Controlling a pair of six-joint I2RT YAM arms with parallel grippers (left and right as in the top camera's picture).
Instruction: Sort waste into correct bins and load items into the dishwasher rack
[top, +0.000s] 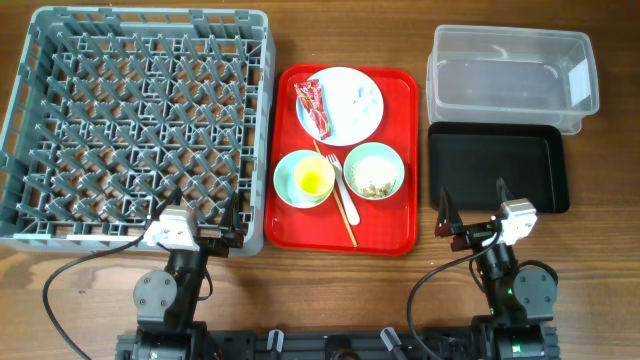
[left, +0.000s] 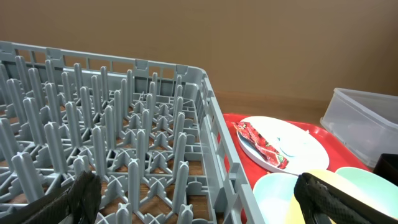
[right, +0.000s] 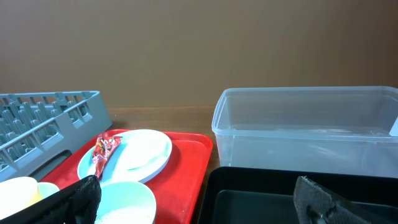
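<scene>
Overhead: left pincer (top: 206, 208) gaping wide, empty, hovering over large grey plastic lattice rack (top: 150, 14); right pincer (top: 473, 205) likewise gaping, hovering over shallow black rectangular tray (top: 500, 155).

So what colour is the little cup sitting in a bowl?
The cup is yellow, seen best from overhead.

Rack (top: 140, 120) left; serving tray (top: 385, 225) middle; tub (top: 510, 80) behind shallow tray (top: 497, 168), right.
</scene>
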